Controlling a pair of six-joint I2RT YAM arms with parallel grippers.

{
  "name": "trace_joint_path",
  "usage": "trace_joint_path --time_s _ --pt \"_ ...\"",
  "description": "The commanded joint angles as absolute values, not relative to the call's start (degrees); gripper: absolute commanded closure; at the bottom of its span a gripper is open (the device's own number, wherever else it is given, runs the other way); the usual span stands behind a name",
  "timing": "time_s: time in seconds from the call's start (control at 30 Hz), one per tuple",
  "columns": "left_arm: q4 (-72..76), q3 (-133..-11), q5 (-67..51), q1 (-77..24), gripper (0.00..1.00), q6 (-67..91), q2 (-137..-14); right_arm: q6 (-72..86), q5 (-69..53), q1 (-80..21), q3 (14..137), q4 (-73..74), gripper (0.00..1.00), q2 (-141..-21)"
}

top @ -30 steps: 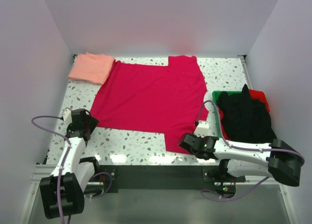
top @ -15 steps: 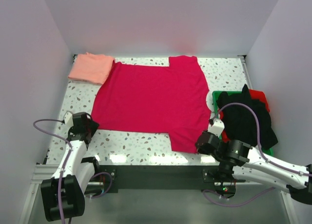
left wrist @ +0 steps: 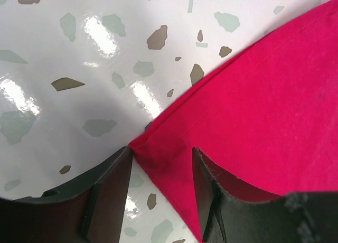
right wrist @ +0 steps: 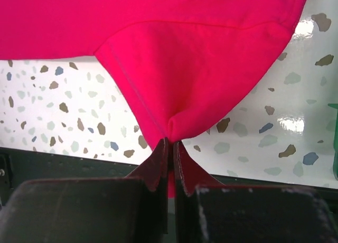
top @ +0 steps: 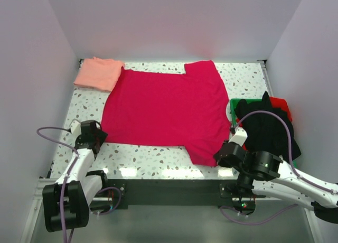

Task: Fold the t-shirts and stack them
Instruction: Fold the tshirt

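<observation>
On the table [top: 153, 157]: I see a glossy white top speckled with grey and brown chips. The red shirt [top: 163, 108] lies spread flat across its middle, with one short sleeve toward the far edge and the other toward the near edge.

Cloth of the red shirt: soft, matte crimson. My right wrist view shows a stitched seam curving across the sleeve, and the left wrist view shows a narrow sewn hem.

Pink shirt [top: 99, 73]: pale salmon, folded into a soft rectangle at the far left corner. Its inner edge meets the red shirt's far left corner.

Left gripper [left wrist: 158, 169]: the dark fingers [left wrist: 108, 187] are spread apart. The red shirt's near left corner sits between them as a small creased point, and nothing squeezes it.

Right gripper [right wrist: 170, 148]: the two fingers are pressed together, pinching the edge of the near sleeve. The cloth puckers into a narrow peak where they bite.

Tray [top: 233, 102]: green plastic, on the table's right side just beside the red shirt. It is heaped with crumpled dark cloth [top: 266, 128], and I can see a bit of red at its far corner.
</observation>
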State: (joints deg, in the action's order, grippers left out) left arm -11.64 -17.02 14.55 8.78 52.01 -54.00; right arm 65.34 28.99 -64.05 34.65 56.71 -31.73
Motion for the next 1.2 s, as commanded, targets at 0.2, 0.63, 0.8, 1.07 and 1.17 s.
trace_joint_path --time_s 0.2,0.63,0.8,1.07,1.17 --pt "-14.1 -20.2 19.8 4.8 0.66 53.9 -60.0 63.2 31.3 -64.0 39.7 60.4 1.00 -31.8" --pt "-28.1 -25.7 25.7 4.5 1.00 55.7 -50.9 58.4 27.4 -64.0 43.2 59.2 1.00 -36.3" --pt "-32.2 -26.9 27.3 4.0 1.00 58.2 -46.3 57.1 24.3 -64.5 42.5 57.0 1.00 -39.7" --pt "-27.2 -32.3 25.0 3.9 1.00 53.2 -53.2 54.1 35.8 -64.4 49.6 60.5 1.00 -44.2" --pt "-24.3 -35.3 23.6 3.7 1.00 51.2 -59.4 50.5 38.8 -62.5 54.0 59.3 1.00 -53.1"
